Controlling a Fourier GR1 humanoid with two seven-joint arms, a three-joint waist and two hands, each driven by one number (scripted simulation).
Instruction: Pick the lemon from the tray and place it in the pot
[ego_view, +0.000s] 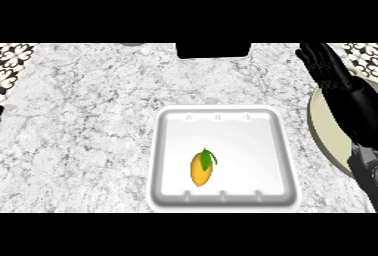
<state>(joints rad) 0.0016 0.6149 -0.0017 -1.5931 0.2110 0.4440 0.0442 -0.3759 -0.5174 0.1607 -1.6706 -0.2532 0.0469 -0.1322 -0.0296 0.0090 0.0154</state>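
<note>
The lemon (202, 168), yellow-orange with a green leaf at its top, lies lengthwise in the white tray (166, 150), slightly left of centre and toward the tray's lower end, touching no wall. The tray sits on the grey marble counter (81, 115) in the lower middle of the frame. At the right edge a pale, dark-rimmed round vessel, probably the pot (322, 127), shows only in part, just beside the tray. The right hand (322, 62) is above it in the upper right, fingers straight and spread, holding nothing, so the pick has apparently not begun. The left hand is out of view. A dark object (212, 49) sits at the top centre.
</note>
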